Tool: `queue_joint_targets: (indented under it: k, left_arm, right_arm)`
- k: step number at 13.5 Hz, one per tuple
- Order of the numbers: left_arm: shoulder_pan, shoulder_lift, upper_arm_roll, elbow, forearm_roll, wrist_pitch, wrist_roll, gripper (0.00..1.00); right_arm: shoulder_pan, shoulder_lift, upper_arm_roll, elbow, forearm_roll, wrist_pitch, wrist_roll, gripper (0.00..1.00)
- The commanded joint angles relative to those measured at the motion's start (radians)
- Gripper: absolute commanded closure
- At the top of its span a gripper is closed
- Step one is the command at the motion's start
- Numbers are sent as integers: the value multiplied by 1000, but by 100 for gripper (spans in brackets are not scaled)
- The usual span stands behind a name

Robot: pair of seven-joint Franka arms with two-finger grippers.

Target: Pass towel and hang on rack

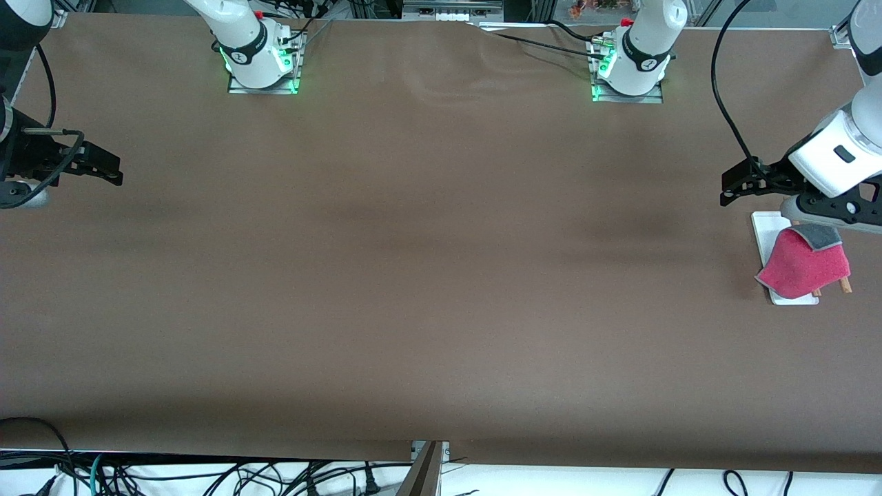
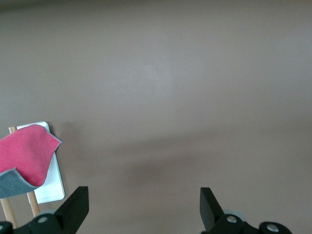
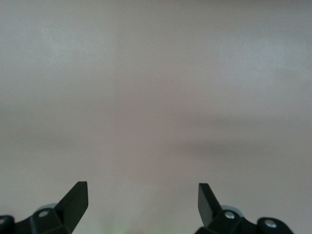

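Towel (image 1: 803,265) draped over rack (image 1: 768,238), pink-red up.

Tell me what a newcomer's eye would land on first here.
The pink-red cloth towel with a dark grey corner, draped over the small white-based rack with thin wooden rods at the left arm's end of the brown table. The open left hand hangs beside it; the right hand waits open at the right arm's end.

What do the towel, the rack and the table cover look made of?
Towel: soft cloth, likely microfibre; it drapes and folds, matte pink-red on one face, grey on the other.
Rack: base looks like smooth white plastic or painted board; rods look like bare light wood.
Table cover: matte brown sheet, perhaps paper or fabric; faint ripples show near the arm bases.
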Motion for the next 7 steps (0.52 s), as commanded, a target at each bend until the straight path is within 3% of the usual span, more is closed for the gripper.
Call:
queue_joint_targets:
  k: [1, 7]
  left_arm:
    - [-11, -65, 9, -92, 37, 47, -56, 0]
    - [-24, -67, 8, -92, 49, 43, -123, 0]
  right_arm:
    - [-4, -2, 3, 3, 18, 3, 5, 0]
    - [-4, -2, 1, 1, 18, 3, 5, 0]
